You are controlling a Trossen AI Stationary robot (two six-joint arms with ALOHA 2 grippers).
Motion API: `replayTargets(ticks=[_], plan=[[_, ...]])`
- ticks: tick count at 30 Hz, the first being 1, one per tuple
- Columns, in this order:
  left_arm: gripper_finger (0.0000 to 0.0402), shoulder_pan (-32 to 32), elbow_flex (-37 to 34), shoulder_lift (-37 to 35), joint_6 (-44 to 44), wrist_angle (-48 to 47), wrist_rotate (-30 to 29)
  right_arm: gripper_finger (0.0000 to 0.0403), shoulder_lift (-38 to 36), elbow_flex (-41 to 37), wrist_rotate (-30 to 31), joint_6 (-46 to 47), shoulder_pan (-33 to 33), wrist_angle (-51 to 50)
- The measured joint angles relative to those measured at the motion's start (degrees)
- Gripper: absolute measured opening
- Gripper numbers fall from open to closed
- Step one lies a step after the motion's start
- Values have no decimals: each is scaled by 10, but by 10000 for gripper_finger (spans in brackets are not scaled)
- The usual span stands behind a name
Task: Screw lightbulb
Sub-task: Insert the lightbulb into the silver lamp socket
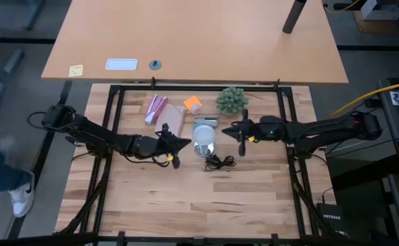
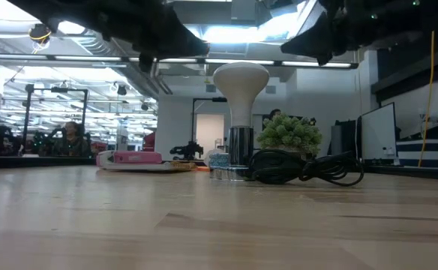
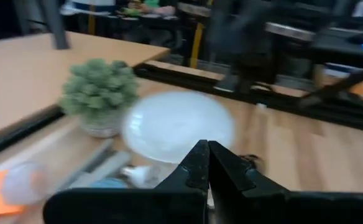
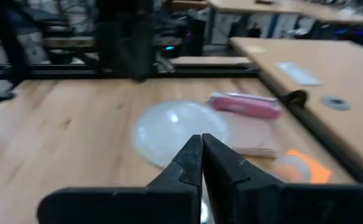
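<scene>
The lightbulb (image 2: 240,81), a frosted white globe, stands upright, neck down, in a shiny socket (image 2: 241,146) with a black cord (image 2: 309,169) near the table's middle. From above it shows as a white disc (image 1: 203,135). My left gripper (image 1: 186,142) hangs shut just left of it, above the table, and looks at the globe (image 3: 178,127) past its fingertips (image 3: 207,155). My right gripper (image 1: 229,128) hangs shut just right of it, and its wrist view also shows the globe (image 4: 172,130). Neither gripper touches the bulb.
A green spiky ball plant (image 1: 232,100) stands behind the bulb. An orange thing (image 1: 193,104), a pink thing (image 1: 155,108) and a tan pad (image 1: 174,120) lie close behind the bulb, a little to the left. The cord (image 1: 220,162) coils on the near side. A second table (image 1: 199,41) stands beyond.
</scene>
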Motion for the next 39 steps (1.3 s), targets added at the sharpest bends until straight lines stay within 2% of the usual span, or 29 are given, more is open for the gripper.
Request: replayTargets(ticks=[7, 14, 23, 33, 39], plan=[[0, -10, 0, 29, -28, 19, 40, 16, 42, 0, 35, -38, 0, 47], [0, -6, 0, 69, -26, 64, 41, 16, 113, 0, 37, -38, 0, 98], [0, 31, 0, 75, -31, 72, 40, 16, 131, 0, 47, -26, 0, 108], [0, 42, 0, 74, -30, 62, 36, 16, 129, 0, 7, 17, 0, 98], [0, 43, 0, 73, -27, 54, 4, 16, 129, 0, -53, 49, 0, 96]])
